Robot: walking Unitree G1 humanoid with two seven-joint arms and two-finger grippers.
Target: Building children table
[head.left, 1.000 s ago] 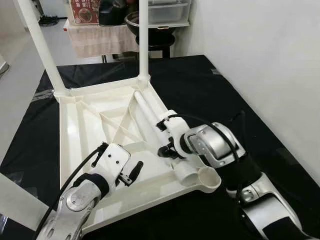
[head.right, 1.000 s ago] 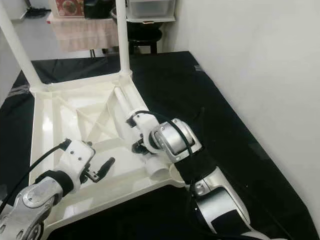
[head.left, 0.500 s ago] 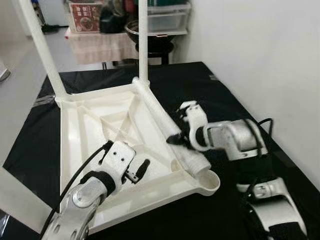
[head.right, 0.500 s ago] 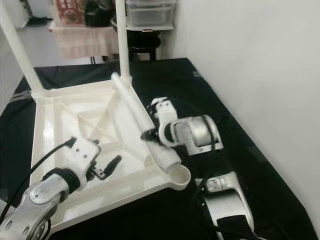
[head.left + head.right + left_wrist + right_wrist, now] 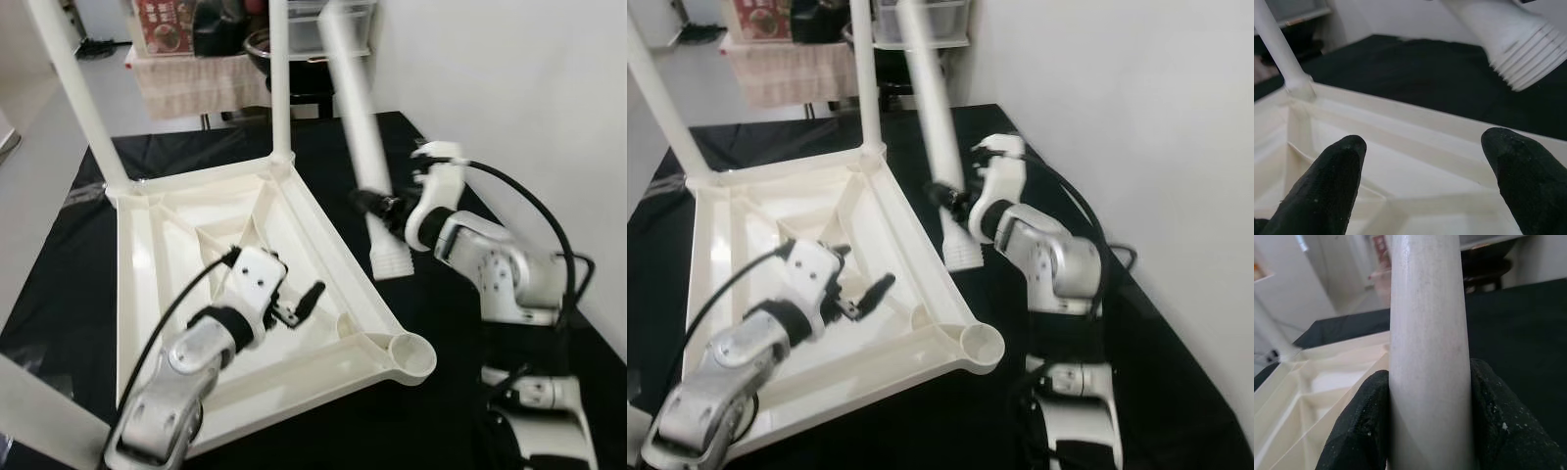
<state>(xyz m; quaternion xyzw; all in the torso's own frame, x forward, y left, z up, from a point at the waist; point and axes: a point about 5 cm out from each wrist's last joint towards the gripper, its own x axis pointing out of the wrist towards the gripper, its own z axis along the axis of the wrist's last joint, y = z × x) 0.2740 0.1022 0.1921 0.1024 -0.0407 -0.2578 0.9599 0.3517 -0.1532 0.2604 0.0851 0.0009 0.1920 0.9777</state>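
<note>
Our left gripper (image 5: 312, 291) is hovering open-fingered over the upturned tabletop (image 5: 157, 235). Farther off, our right gripper (image 5: 377, 205) is clamping the leg (image 5: 358, 117) near its threaded end; it looks light, stiff, slippery.

Upturned tabletop (image 5: 157, 255) lies on the mat (image 5: 431, 323) — loose leg (image 5: 358, 127) raised to its right.
</note>
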